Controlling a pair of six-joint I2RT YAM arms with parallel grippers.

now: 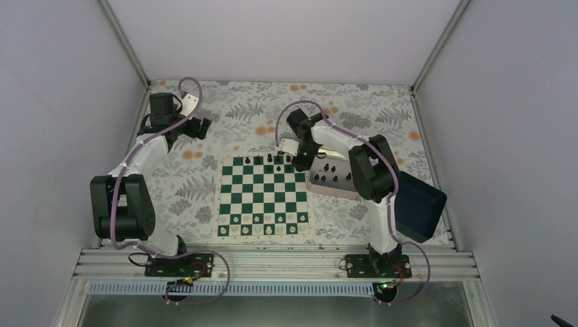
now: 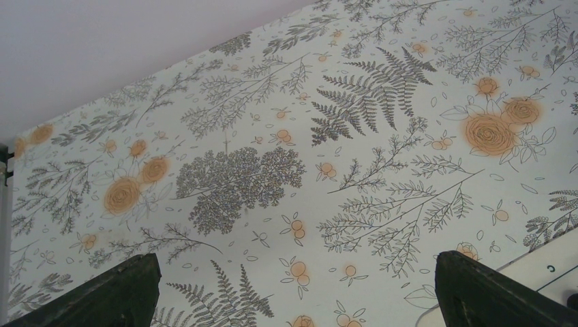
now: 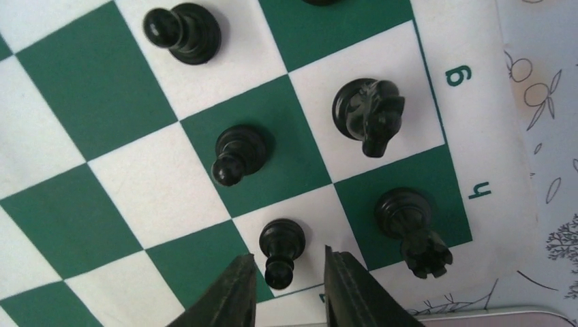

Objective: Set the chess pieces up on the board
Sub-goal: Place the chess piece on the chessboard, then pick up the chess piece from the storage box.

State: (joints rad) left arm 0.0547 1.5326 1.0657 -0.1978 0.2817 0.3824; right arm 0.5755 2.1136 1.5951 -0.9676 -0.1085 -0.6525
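The green and white board (image 1: 262, 197) lies mid-table. Several black pieces (image 1: 270, 159) stand along its far edge. My right gripper (image 1: 300, 161) hangs over the board's far right corner. In the right wrist view its jaws (image 3: 290, 257) stand slightly apart around a black pawn (image 3: 281, 248) that rests upright on a white square, with a gap on each side. A rook (image 3: 409, 225), a knight (image 3: 368, 112) and two more pawns (image 3: 235, 153) stand close by. My left gripper (image 1: 198, 128) is wide open and empty (image 2: 294, 257) over the flowered cloth at the far left.
A silvery tray (image 1: 332, 180) holding several black pieces sits right of the board; its edge shows in the right wrist view (image 3: 491, 319). A dark blue box (image 1: 419, 204) lies further right. White pieces (image 1: 262, 229) line the board's near rows.
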